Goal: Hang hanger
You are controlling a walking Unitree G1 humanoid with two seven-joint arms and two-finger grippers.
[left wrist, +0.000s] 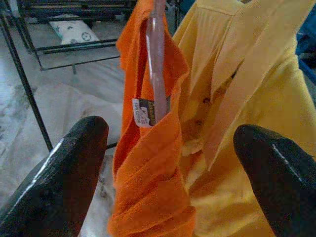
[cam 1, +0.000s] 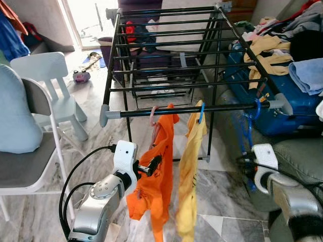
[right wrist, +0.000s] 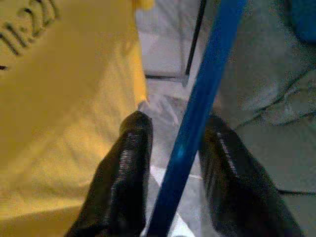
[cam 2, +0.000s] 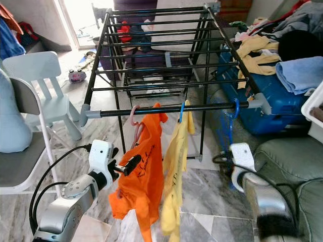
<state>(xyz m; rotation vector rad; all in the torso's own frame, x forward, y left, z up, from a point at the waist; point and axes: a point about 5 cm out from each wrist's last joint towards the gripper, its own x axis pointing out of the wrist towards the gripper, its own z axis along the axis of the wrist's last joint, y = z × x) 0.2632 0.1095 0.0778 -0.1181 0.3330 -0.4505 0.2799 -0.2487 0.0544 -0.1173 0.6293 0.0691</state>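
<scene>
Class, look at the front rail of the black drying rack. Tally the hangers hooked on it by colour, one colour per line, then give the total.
Pink hanger, carrying the orange shirt: 1
Blue hangers, one carrying the yellow shirt, one bare and between the right hand's open fingers: 2
Total: 3 hangers on the front rail

orange shirt [cam 1: 154, 176] and yellow shirt [cam 1: 189, 171] crowding front rail [cam 1: 222, 108], bare rail between yellow shirt and blue hanger [cam 1: 255, 112]

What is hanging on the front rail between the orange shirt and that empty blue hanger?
A yellow shirt on a blue hook hangs between the orange shirt and the empty blue plastic hanger, as both eye views show.
</scene>
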